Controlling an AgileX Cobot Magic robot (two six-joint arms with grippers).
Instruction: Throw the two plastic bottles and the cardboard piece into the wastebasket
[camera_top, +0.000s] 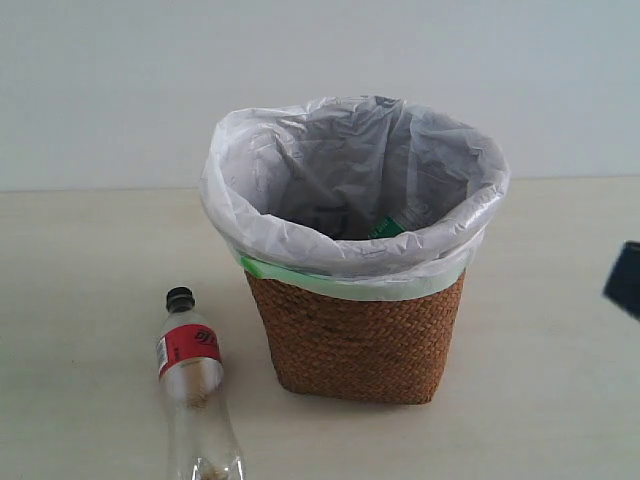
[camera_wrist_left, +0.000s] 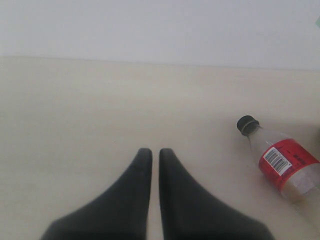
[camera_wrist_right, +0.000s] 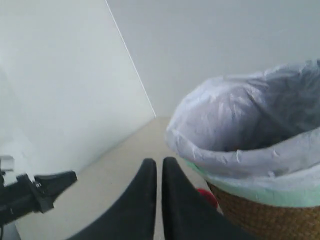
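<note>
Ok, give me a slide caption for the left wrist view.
Shut, empty left end effector over the table, with the red-label bottle lying off to one side.

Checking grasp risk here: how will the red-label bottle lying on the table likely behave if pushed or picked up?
The red-label bottle lies on its side on the table, so a nudge would probably roll it. It looks nearly empty, so likely light and easily dented by a squeeze.
</note>
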